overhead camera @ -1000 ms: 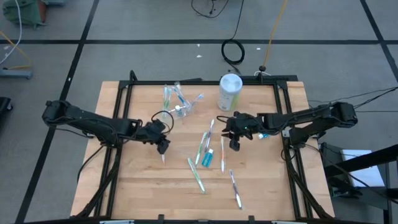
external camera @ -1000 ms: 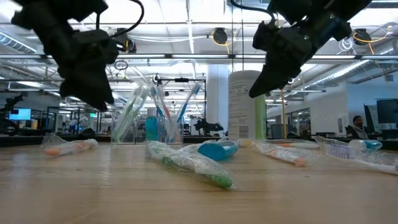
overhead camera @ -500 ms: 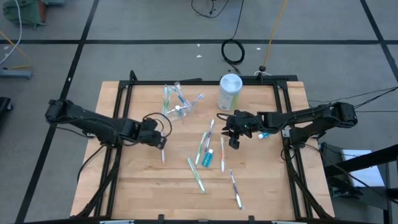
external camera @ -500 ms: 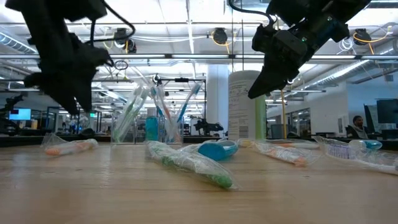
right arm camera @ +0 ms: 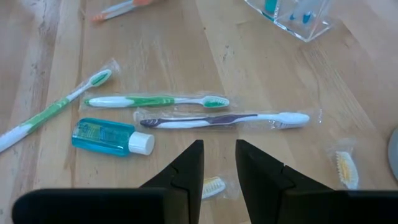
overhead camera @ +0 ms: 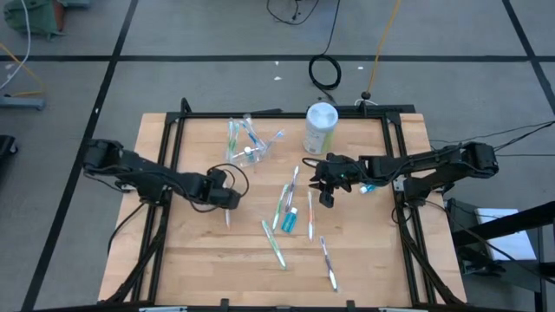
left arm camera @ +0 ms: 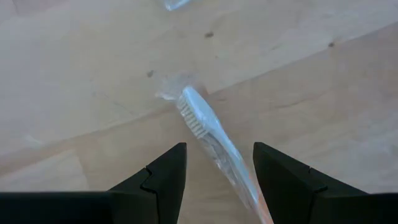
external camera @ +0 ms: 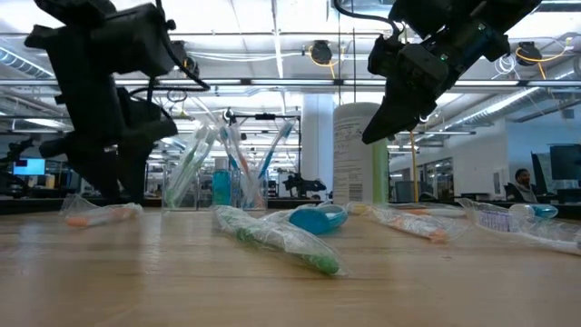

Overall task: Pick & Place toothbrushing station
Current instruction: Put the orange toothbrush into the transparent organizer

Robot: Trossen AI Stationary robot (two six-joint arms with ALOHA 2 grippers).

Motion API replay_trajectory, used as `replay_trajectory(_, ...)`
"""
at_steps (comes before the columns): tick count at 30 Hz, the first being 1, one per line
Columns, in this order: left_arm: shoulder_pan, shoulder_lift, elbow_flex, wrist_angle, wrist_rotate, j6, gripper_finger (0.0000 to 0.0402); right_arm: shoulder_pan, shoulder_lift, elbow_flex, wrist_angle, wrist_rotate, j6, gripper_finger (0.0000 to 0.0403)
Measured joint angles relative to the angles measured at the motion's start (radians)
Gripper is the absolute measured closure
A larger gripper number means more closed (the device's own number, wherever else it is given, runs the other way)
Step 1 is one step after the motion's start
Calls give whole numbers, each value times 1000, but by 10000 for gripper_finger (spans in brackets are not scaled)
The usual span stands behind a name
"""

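Left gripper lower now, fingers spread astride wrapped toothbrush

A robotics lab inside a large open industrial hall: a pale wooden counter in a black metal frame stands on grey floor tiles with loose cables (one black coil), while exposed ceiling pipes and distant monitors fill the background.
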Motion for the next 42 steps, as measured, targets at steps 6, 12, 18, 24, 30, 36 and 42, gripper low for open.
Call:
replay_trajectory(6, -10, 96, 4, 40, 38, -44, 276, 0, 0, 0, -1, 0, -15, 318)
replay_trajectory(12, -26, 88, 1, 34, 38, -97, 365, 0, 0, 0, -1, 0, -28, 318)
replay_trajectory(18, -62, 83, 8, 30, 49, -108, 382, 0, 0, 0, -2, 0, -30, 318)
replay_trajectory(24, -129, 83, 31, 27, 61, -109, 393, 0, 0, 0, -2, 0, -30, 319)
replay_trajectory(30, -217, 83, 62, 20, 44, -158, 389, 0, 0, 0, -2, 0, -30, 319)
replay_trajectory(36, -292, 83, 149, -27, 34, -123, 391, 0, 0, 0, -2, 0, -30, 319)
replay_trajectory(42, -364, 60, 291, -104, -72, -19, 395, 0, 0, 0, -2, 0, -30, 319)
